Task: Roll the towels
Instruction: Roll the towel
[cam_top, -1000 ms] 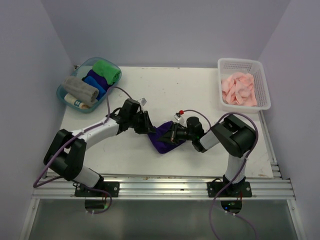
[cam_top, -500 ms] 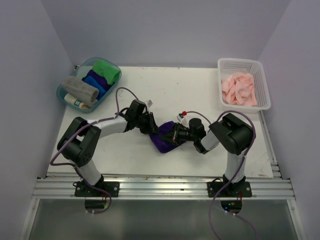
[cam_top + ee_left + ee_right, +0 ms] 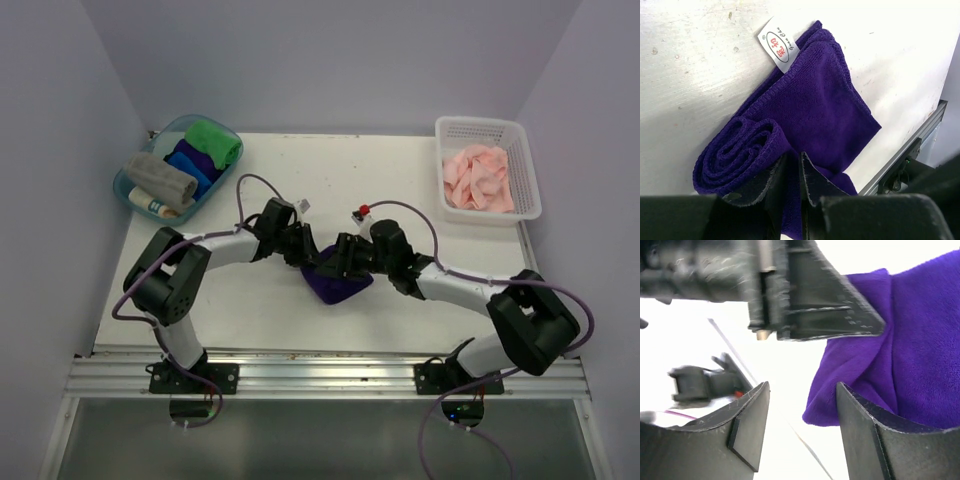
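1. Far left, back corner of the bench (image 3: 330, 170): a clear bluish tub (image 3: 120, 188). It holds a rolled grey towel (image 3: 160, 178), a blue roll (image 3: 190, 165) and a green roll (image 3: 214, 142), packed side by side. A small white item lies at the tub's near end, too small to identify.
2. The left arm reaches in from the left, low over the bench. The left tool (image 3: 793, 156) has its fingers nearly together and pinched on cloth at the edge of the purple towel (image 3: 825, 100).
3. The purple towel lies mid-bench between the two tools, nearer the front than the back. In the left wrist view one end is wound into a loose roll (image 3: 735, 155) just beside the left fingers. The rest lies flat in a folded layer that runs toward the front rail (image 3: 900, 155). A white label with a red oval (image 3: 778, 45) sticks out from the far edge and lies on bare bench.
4. The right tool (image 3: 801, 387) has its fingers well apart and grips nothing. A corner of the purple towel sits against the inner face of one finger, and the left tool's dark finger is close above it.
5. Far right, back corner: a white slotted basket (image 3: 528, 170) holds a heap of unrolled pink towels (image 3: 478, 178), well apart from both tools.
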Controlling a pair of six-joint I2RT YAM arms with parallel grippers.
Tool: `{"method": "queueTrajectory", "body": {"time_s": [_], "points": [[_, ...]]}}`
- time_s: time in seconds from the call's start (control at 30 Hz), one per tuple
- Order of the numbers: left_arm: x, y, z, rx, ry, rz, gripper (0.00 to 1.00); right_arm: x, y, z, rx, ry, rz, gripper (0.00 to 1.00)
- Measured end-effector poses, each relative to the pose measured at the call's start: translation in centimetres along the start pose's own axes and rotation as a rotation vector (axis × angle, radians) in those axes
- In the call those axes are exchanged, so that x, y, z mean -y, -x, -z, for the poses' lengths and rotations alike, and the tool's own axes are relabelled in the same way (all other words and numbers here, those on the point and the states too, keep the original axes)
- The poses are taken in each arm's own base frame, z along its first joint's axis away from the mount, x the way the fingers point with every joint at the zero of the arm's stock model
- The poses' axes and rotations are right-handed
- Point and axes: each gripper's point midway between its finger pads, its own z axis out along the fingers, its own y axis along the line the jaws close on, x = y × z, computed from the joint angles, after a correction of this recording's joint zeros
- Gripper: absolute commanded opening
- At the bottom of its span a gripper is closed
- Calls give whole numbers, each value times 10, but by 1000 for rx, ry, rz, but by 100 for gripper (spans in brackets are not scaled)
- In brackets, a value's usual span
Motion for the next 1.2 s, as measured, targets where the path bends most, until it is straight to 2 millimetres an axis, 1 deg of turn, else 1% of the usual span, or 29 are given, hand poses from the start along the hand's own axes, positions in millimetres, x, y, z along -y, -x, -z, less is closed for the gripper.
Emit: {"method": "queueTrajectory", "body": {"time_s": [0.1, 0.17, 0.27, 0.43, 0.57, 0.6, 0.67, 0.7, 0.77, 0.8, 0.83, 0.87, 0.97, 1.2], "points": [[1, 0, -2, -5, -4, 1, 20, -14, 0, 1, -18, -60, 129, 59], [1, 1, -3, -9, -7, 1, 20, -13, -6, 1, -47, -115, 198, 59], [2, 1, -3, -13, -11, 1, 20, -2, -20, 4, -97, -204, 274, 59], [2, 1, -4, -14, -12, 0, 20, 22, -35, 8, -162, -322, 335, 60], [2, 1, -4, -14, -12, 0, 20, 30, -42, 8, -191, -368, 369, 61], [2, 1, -4, -14, -12, 0, 20, 30, -44, 8, -195, -374, 377, 59], [2, 1, -4, -14, -12, 0, 20, 31, -46, 6, -199, -381, 389, 47], [2, 1, -4, -14, -12, 0, 20, 32, -47, 5, -202, -384, 393, 32], [2, 1, -4, -14, -12, -1, 20, 34, -47, 5, -197, -396, 392, 17], [2, 1, -4, -14, -12, -1, 20, 34, -46, 5, -195, -400, 389, 5], [2, 1, -4, -14, -12, -2, 20, 34, -46, 5, -192, -403, 386, 2], [2, 1, -4, -14, -12, -2, 20, 34, -46, 4, -189, -403, 378, 0], [2, 1, -4, -14, -12, -3, 20, 34, -47, 4, -185, -400, 357, 0], [3, 1, -3, -14, -11, -3, 20, 39, -59, 0, -173, -340, 269, 0]]}}
